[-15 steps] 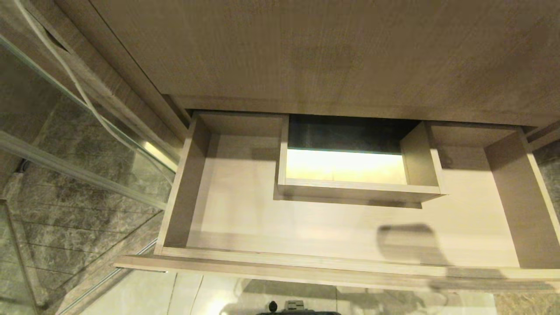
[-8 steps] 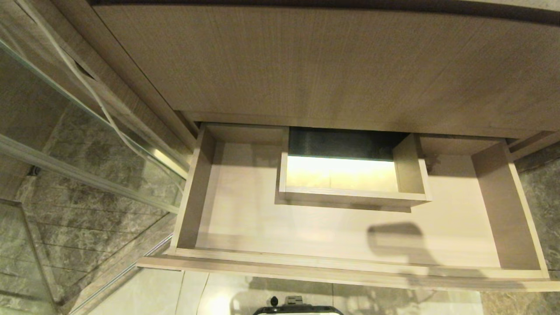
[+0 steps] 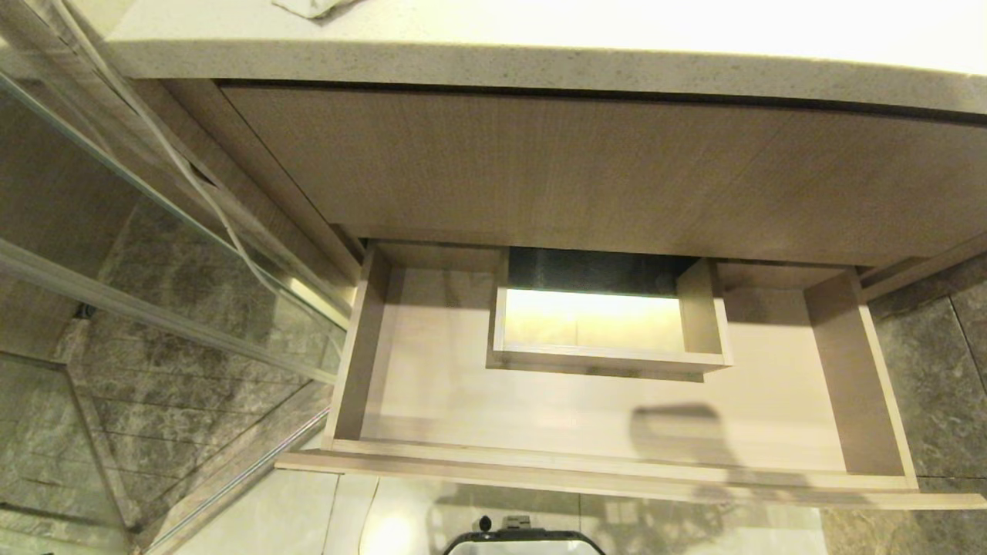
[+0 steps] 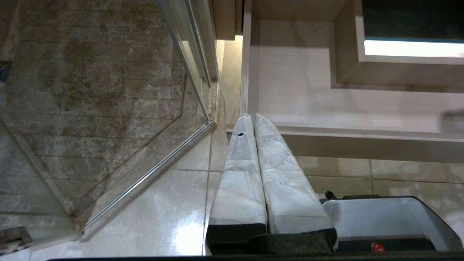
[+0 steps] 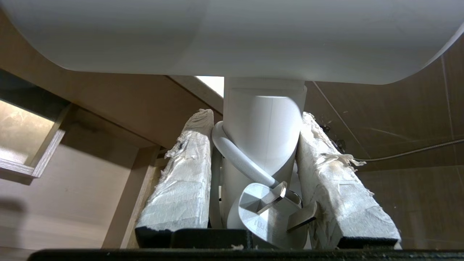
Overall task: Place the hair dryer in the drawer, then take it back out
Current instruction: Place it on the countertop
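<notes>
Dryer (image 5: 262, 119) clamped in the right end effector (image 5: 253, 188), already back out of the open, empty drawer (image 3: 617, 462).
Next: set it down on the countertop; left end effector (image 4: 255, 121) idle, fingers together.

Hair dryer (image 5: 264, 145): barrel cut off by the right wrist view's edge, handle partly hidden between padded fingers (image 5: 181, 181). Drawer (image 3: 601, 482): front face unseen from above. Cloth (image 3: 308, 6) on countertop: cropped, unidentifiable.
</notes>
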`<state>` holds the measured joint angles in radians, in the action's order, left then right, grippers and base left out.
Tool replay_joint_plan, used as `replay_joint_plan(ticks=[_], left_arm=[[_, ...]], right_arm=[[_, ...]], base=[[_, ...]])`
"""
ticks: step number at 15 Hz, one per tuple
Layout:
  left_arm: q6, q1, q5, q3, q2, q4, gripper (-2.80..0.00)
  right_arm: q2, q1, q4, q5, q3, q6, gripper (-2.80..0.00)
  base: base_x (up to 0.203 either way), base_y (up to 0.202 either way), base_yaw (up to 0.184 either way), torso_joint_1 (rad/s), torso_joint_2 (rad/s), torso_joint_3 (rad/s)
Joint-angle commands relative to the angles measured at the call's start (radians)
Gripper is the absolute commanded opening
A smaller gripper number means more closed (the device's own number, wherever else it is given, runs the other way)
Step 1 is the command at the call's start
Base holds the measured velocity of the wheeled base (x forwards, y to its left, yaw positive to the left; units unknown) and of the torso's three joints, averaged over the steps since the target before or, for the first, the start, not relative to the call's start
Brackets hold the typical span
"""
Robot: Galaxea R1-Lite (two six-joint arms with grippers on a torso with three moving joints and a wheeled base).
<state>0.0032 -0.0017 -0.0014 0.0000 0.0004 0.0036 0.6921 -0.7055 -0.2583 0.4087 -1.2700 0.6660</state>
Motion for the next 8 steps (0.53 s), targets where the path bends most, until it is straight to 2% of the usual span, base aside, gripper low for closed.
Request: replay_joint_plan(ticks=[1, 5, 6, 8], left_arm=[[-0.001, 0.0, 0.0, 0.0, 0.0, -0.001, -2.8], [0.0, 0.0, 0.001, 0.001, 0.0, -0.001, -2.8], [0.0, 0.0, 0.0, 0.002, 0.0, -0.001, -2.8], [0.0, 0.0, 0.001, 0.001, 0.0, -0.001, -2.8]], right_arm=[[0.004, 0.0, 0.001, 0.002, -0.004, -0.003, -2.8], [0.009, 0.0, 0.027, -0.003, -0.017, -0.016, -2.8], [0.011, 0.001, 0.043, -0.001, -0.021, -0.049, -2.8], [0.009, 0.0, 0.039, -0.004, -0.02, -0.06, -2.8]], base=[[0.0, 0.0, 0.0, 0.265, -0.54, -0.281], [0.0, 0.0, 0.0, 0.264, -0.55, -0.286], [0.0, 0.0, 0.0, 0.206, -0.43, -0.214], [0.0, 0.0, 0.0, 0.096, -0.19, -0.101]])
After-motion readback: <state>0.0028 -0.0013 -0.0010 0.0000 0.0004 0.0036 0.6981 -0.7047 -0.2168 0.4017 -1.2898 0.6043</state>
